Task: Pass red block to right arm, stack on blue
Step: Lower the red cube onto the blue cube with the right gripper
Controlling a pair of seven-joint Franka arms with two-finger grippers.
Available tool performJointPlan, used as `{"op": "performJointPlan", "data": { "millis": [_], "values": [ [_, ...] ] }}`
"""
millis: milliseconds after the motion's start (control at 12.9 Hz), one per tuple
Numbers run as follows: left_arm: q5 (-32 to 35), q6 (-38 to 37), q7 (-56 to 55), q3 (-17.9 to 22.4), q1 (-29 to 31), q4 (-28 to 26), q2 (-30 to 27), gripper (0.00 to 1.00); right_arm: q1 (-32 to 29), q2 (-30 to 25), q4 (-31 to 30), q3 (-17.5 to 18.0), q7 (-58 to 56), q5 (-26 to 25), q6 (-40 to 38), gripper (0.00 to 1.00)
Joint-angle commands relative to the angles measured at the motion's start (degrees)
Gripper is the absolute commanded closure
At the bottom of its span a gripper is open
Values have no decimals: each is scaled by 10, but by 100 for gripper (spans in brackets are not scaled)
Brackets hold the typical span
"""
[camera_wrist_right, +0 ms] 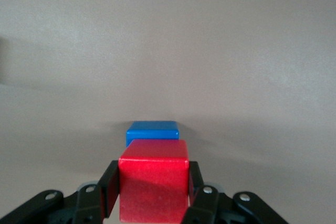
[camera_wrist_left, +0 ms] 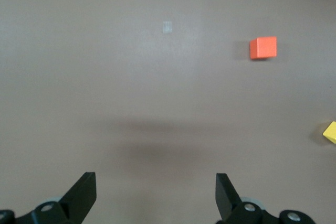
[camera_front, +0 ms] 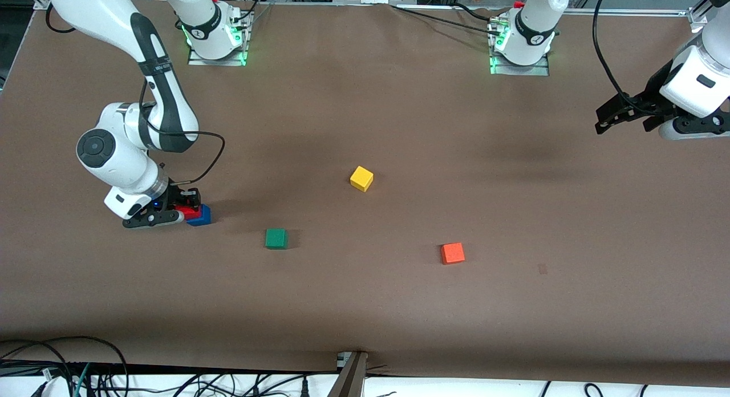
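My right gripper [camera_front: 183, 210] is shut on the red block [camera_front: 187, 212], held low at the right arm's end of the table. In the right wrist view the red block [camera_wrist_right: 153, 184] fills the space between the gripper's [camera_wrist_right: 153, 182] two black fingers. The blue cube [camera_front: 202, 215] rests on the table beneath the red block, and its top [camera_wrist_right: 152, 130] shows just past the red block's upper edge. I cannot tell if the two blocks touch. My left gripper [camera_front: 613, 116] is open and empty, waiting above the left arm's end of the table; it is also open in its own view [camera_wrist_left: 156, 192].
A yellow cube [camera_front: 361, 178] lies mid-table, a green cube [camera_front: 276, 238] nearer the front camera, and an orange-red cube [camera_front: 452, 252] toward the left arm's end. The left wrist view shows the orange-red cube [camera_wrist_left: 262, 48] and the yellow cube's corner [camera_wrist_left: 331, 132]. Cables run along the table's front edge [camera_front: 365, 363].
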Motion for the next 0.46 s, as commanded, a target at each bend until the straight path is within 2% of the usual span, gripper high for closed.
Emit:
{"op": "performJointPlan", "data": {
  "millis": [0, 386],
  "values": [
    [-7, -22, -6, -2, 2, 20, 7, 0, 2, -22, -26, 7, 17, -10, 7, 100],
    [-7, -22, -6, -1, 2, 26, 11, 0, 2, -25, -26, 8, 17, -10, 6, 100]
  ]
}}
